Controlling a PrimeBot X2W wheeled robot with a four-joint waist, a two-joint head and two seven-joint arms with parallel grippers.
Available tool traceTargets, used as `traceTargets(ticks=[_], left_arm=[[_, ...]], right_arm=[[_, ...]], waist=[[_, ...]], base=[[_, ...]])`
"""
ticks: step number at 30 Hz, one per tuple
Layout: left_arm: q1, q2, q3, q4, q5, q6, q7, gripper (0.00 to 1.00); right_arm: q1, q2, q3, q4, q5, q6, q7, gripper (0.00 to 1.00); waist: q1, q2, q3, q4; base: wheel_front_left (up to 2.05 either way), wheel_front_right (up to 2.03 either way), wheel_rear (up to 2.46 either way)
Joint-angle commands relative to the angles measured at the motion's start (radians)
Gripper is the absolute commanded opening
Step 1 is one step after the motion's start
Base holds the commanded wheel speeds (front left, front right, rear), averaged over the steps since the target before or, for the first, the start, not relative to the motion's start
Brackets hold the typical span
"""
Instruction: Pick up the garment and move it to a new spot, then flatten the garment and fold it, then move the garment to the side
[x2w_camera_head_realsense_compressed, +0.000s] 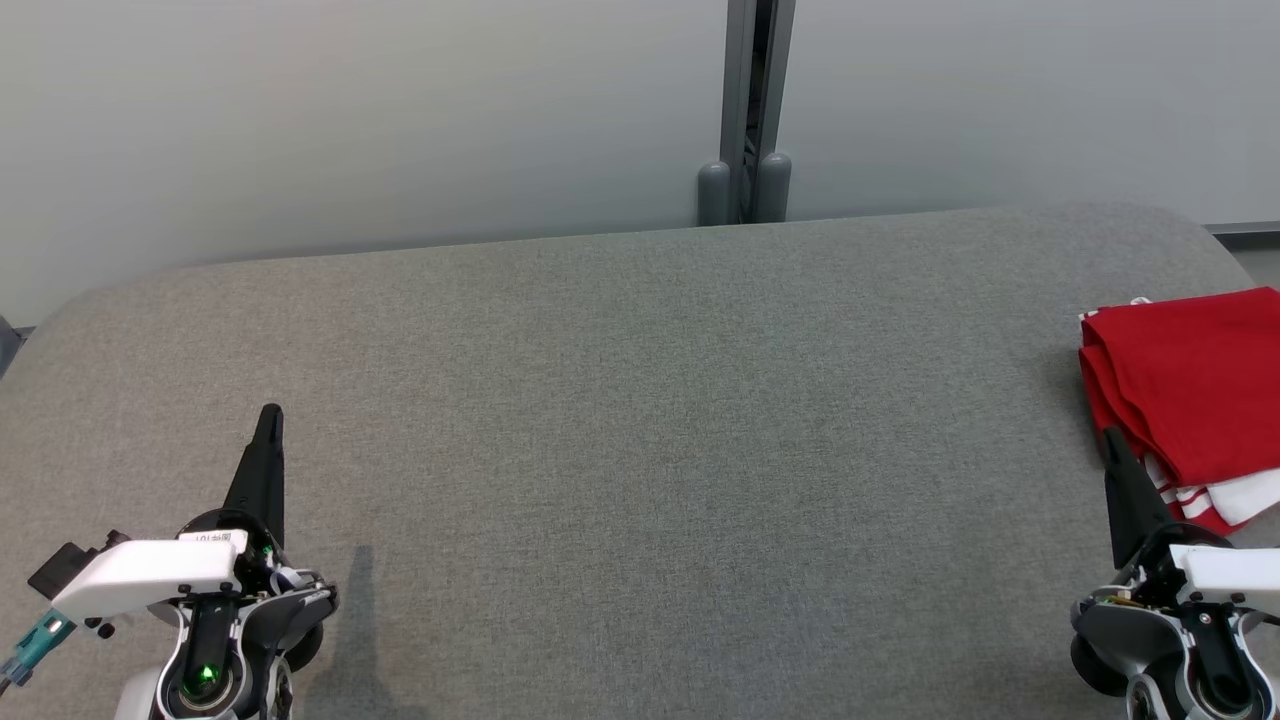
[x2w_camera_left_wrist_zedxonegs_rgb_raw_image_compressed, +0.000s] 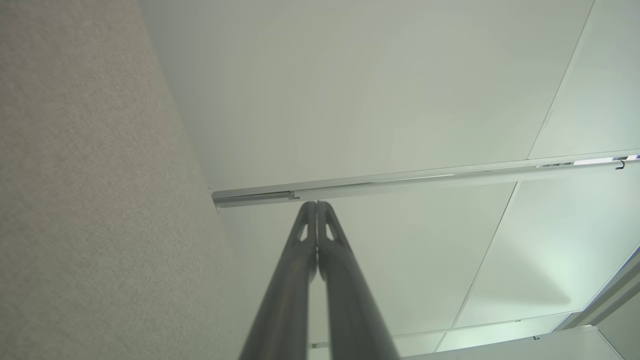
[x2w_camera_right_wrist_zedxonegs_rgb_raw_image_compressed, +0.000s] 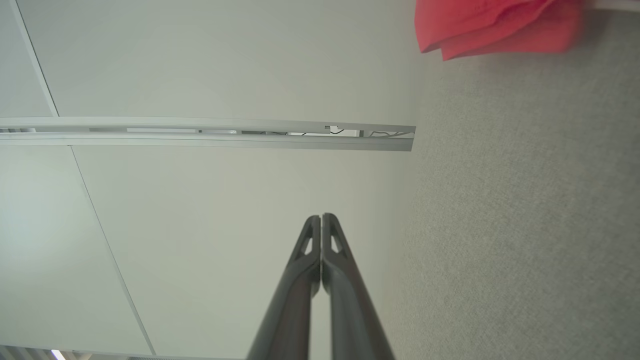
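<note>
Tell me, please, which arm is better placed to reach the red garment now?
The right. The right gripper sits close to the folded red garment at the right edge of the grey table; the left gripper is far across it. Both are shut.

We see a broad grey fabric-covered bench (x2w_camera_head_realsense_compressed: 640, 400) with rounded far corners, and on it a folded red garment (x2w_camera_head_realsense_compressed: 1190, 390) with white striped trim, lying just beyond our right pincer (x2w_camera_head_realsense_compressed: 1109, 436) and well apart from our left pincer (x2w_camera_head_realsense_compressed: 270, 412).
</note>
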Motion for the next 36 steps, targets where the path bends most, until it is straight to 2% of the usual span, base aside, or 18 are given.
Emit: traceTargets(ticks=[1, 36], left_arm=[[-0.014, 0.006, 0.004, 0.000, -0.002, -0.004, 0.002, 0.00], [-0.014, 0.006, 0.004, 0.000, -0.002, -0.004, 0.002, 0.00]], right_arm=[[-0.010, -0.009, -0.002, 0.000, 0.007, 0.000, 0.007, 0.00], [-0.008, -0.009, -0.002, 0.000, 0.007, 0.000, 0.007, 0.00]], waist=[[0.0000, 0.0000, 0.000, 0.000], [0.0000, 0.0000, 0.000, 0.000]], base=[[0.00, 0.00, 0.00], [0.00, 0.00, 0.00]])
